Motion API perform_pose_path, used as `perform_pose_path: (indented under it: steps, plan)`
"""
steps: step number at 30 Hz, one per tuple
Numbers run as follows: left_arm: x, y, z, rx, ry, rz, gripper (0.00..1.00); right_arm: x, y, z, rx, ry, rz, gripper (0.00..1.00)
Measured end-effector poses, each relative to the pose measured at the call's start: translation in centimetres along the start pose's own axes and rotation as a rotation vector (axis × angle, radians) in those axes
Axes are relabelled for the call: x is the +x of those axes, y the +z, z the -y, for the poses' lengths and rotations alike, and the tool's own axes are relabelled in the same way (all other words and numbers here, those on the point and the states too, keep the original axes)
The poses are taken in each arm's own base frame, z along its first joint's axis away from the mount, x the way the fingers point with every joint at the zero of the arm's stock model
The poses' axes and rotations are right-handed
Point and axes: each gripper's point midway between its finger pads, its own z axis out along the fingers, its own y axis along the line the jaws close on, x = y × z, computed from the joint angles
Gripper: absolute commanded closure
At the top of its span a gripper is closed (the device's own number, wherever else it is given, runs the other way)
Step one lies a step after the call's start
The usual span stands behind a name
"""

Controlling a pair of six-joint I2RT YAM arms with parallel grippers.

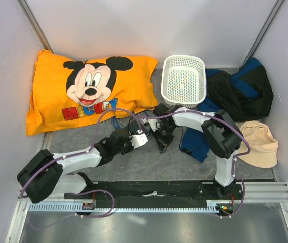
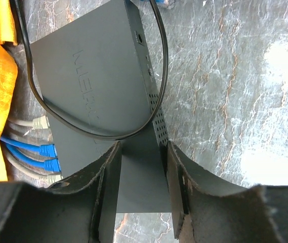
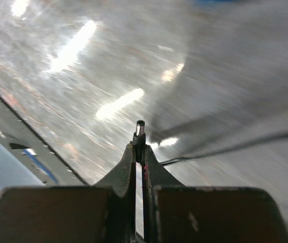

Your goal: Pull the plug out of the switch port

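My left pincer [image 2: 141,195] is closed down on the switch port [image 2: 93,86], with 1 finger [image 2: 108,192] over its top face and the other at its right side edge, near its near end. The flat grey box lies on the marbled bench [image 2: 235,101] about midway between the left and right edges, just beside the near edge of the orange pillow [image 1: 83,91] that fills the far-left corner. Blue and grey network cables [image 2: 45,152] are plugged into the long side that faces the pillow. A small round socket [image 2: 139,37] shows on the box's right side edge.

My right pincer [image 3: 139,152] is pinched narrow on the plug [image 3: 140,129]. Its metal tip pokes out bare beyond my fingertips, in the air above the bench and apart from the box. The right wrist view is blurred, so I cannot tell how high it hangs. A thin black cord [image 2: 159,66] lies in 1 loop across the top of the box.

A white basket [image 1: 184,81] sits toward the far edge. A dark jacket [image 1: 240,91] is heaped in the far-right corner, and a beige cap [image 1: 257,144] lies by the right edge.
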Motion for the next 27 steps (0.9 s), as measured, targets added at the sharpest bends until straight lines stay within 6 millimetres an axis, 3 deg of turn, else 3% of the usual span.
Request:
perform_pose_path:
  steps: [5,13,16,19,22,24,26,27]
  plan:
    - [0.3,-0.6,0.2,0.029,-0.008,-0.002,0.48,-1.7,-4.9,2.8,0.094,-0.035,0.127,1.00]
    - [0.9,-2.0,0.7,0.132,-0.079,-0.001,0.43,-9.4,-24.4,6.7,0.411,-0.139,0.591,1.00]
    - [1.0,-2.6,0.7,0.180,-0.125,0.002,0.42,-9.9,-31.3,9.8,0.529,-0.070,0.705,1.00]
    - [0.4,-3.2,0.0,0.199,-0.170,0.027,0.40,-9.8,-39.6,13.2,0.682,0.018,0.838,1.00]
    - [-0.3,-3.8,-0.8,0.195,-0.203,0.066,0.39,-9.4,-48.0,14.5,0.856,0.047,0.991,1.00]
    - [-0.4,-4.1,-1.3,0.191,-0.225,0.085,0.38,-9.0,-50.4,13.6,0.907,0.036,1.048,1.00]
    - [-0.6,-4.4,-1.7,0.181,-0.251,0.100,0.36,-8.5,-50.1,12.9,0.912,0.028,1.060,1.00]
    - [-0.6,-4.6,-1.9,0.175,-0.264,0.105,0.35,-7.9,-48.9,12.9,0.913,0.035,1.047,1.00]
